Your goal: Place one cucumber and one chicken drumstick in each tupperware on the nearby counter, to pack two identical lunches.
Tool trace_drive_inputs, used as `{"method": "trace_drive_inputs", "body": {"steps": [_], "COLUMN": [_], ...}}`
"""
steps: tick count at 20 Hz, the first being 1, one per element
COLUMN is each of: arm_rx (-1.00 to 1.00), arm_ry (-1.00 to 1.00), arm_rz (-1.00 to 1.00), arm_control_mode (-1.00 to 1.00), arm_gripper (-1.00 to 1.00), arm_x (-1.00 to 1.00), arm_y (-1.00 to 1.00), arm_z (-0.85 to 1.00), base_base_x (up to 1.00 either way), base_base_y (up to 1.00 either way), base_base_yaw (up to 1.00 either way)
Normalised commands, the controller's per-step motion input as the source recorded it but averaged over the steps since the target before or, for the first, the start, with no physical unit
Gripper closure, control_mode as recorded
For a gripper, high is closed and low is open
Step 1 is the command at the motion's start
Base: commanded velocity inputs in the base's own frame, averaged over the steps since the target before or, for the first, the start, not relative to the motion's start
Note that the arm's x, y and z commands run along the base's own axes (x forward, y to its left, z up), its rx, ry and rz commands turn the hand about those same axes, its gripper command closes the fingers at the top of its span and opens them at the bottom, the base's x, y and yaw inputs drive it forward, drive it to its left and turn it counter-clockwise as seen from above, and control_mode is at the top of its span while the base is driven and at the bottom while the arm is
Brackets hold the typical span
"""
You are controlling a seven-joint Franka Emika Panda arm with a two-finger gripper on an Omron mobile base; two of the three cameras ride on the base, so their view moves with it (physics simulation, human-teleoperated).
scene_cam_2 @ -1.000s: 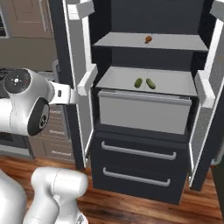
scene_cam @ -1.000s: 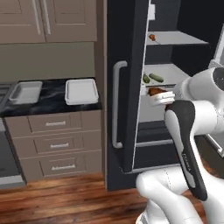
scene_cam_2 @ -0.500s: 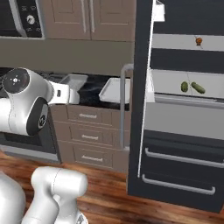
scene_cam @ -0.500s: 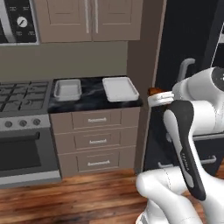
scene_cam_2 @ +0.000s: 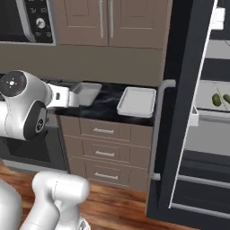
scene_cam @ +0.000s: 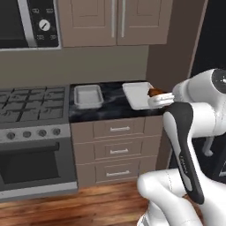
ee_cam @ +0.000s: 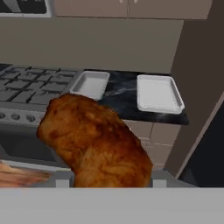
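Note:
A brown chicken drumstick [ee_cam: 94, 140] fills the lower middle of the hand view, and my gripper [scene_cam: 156, 96] is shut on it; the fingertips show on either side of the meat. The gripper hovers in front of the counter [scene_cam: 110, 109], still well short of it. Two white tupperware stand on the black stone: the left one [scene_cam: 88, 95] next to the stove, the right one [scene_cam: 138, 95] some way ahead of the gripper, to its right. Both tupperware [ee_cam: 91, 84] [ee_cam: 158, 92] look bare inside. Two green cucumbers [scene_cam_2: 217, 99] lie on a shelf in the open fridge at the right.
A gas stove [scene_cam: 31, 99] with an oven below adjoins the counter on the left, under a microwave [scene_cam: 26, 22]. Wooden drawers [scene_cam: 115, 149] sit below the counter and wall cabinets [scene_cam: 114, 20] above. The open fridge door [scene_cam_2: 179, 112] stands right of the counter.
The whole picture has shifted: the base has swung from the open fridge toward the counter and stove. The drumstick stays held in the gripper throughout.

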Motion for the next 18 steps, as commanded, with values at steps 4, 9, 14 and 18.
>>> {"method": "trace_drive_inputs", "body": {"steps": [4,9,14,18], "arm_rx": [0.0,0.0,0.0,0.0], "arm_ry": [0.0,0.0,0.0,0.0], "arm_rz": [0.0,0.0,0.0,0.0], "arm_control_mode": [1.0,1.0,1.0,1.0], "arm_gripper": [1.0,1.0,1.0,1.0], "arm_x": [0.0,0.0,0.0,0.0], "arm_y": [0.0,0.0,0.0,0.0], "arm_z": [0.0,0.0,0.0,0.0], "base_base_x": [0.99,0.7,0.48,0.5], "base_base_y": [0.5,0.44,0.34,0.4], "base_base_yaw": [-0.05,-0.05,-0.07,-0.07]}}
